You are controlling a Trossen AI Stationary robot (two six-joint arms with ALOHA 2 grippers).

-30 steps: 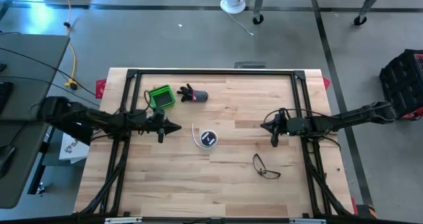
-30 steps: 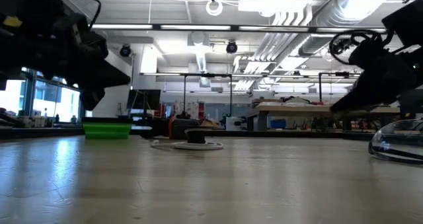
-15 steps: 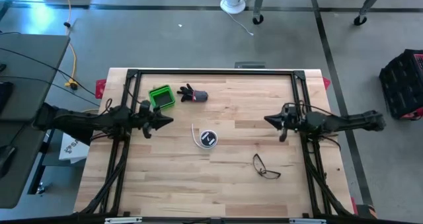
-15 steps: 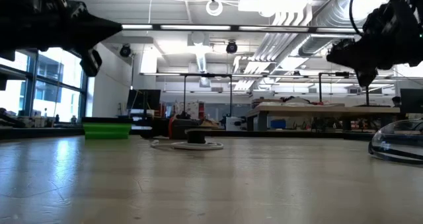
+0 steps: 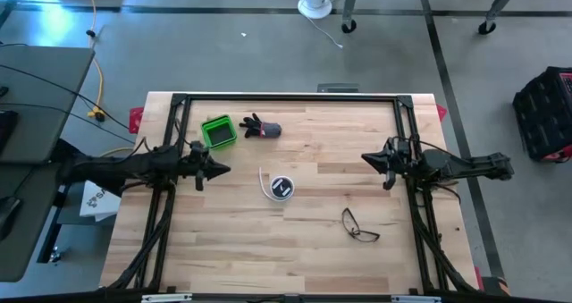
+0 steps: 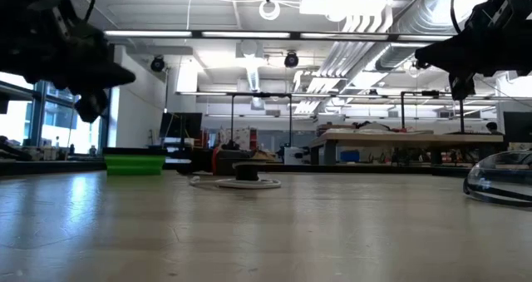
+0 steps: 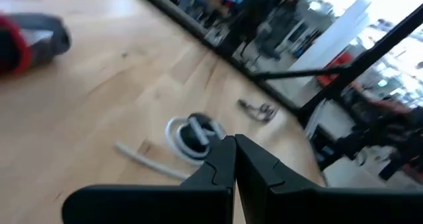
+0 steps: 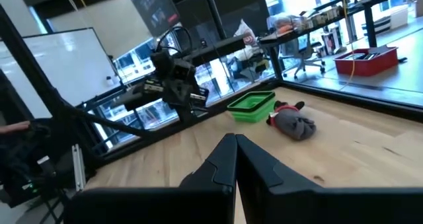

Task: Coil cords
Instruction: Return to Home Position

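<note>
The round black reel with a white mark lies flat near the table's middle, its thin white cord curling around its left side; both also show in the left wrist view, reel and cord. My left gripper hovers shut over the table's left part, left of the reel, pointing toward it. My right gripper hovers shut over the right part, pointing left. Both are well above the tabletop in the low view, left, right. Neither holds anything.
A green box and a small dark-and-red object sit at the far left. Eyeglasses lie near the right front. A black frame borders the table. Bare wood stretches across the near half.
Both arms have drawn back toward their own sides of the table and risen: the left gripper toward the left edge, the right gripper toward the right edge, tipping up from a downward slant to about level. Reel and cord have stayed put.
</note>
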